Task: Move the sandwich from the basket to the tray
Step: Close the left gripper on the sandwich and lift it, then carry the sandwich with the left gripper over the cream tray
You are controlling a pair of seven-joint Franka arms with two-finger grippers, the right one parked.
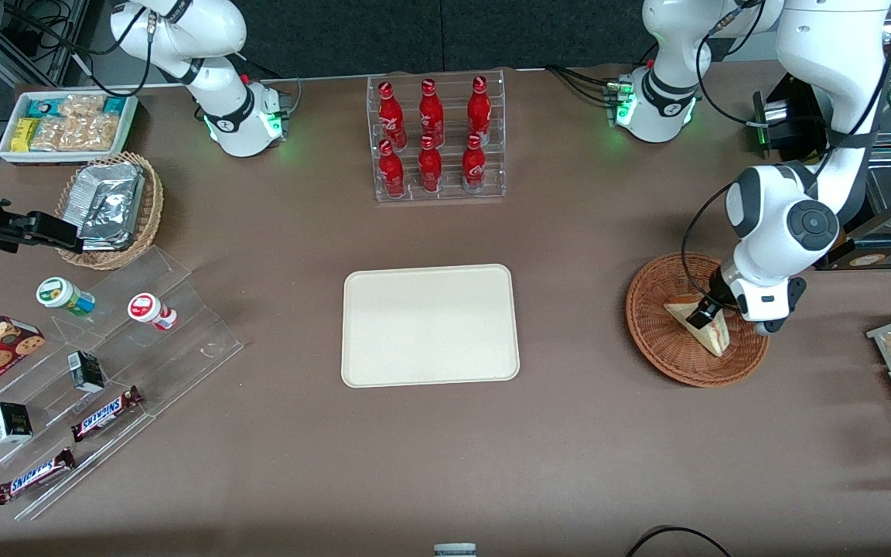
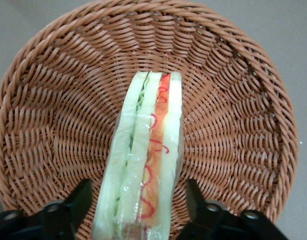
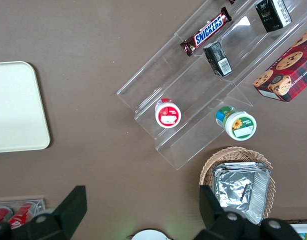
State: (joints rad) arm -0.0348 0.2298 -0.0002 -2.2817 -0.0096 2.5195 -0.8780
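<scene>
So the hand (image 2: 138, 210) is down in the basket (image 2: 233, 100) with fingers spread, one on each flat side of the sandwich (image 2: 143, 165). Its long axis runs straight away from the hand. Tray (image 1: 430, 325) sits mid-counter, well apart.

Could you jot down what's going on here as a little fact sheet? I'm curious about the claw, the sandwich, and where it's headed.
claw: down in the basket, open, one finger on each side of the sandwich
sandwich: wrapped wedge standing on edge in the basket
basket: reddish-brown wicker, toward the working arm's end of the table
tray: cream, mid-table, nothing on it
step: sandwich not yet lifted
</scene>
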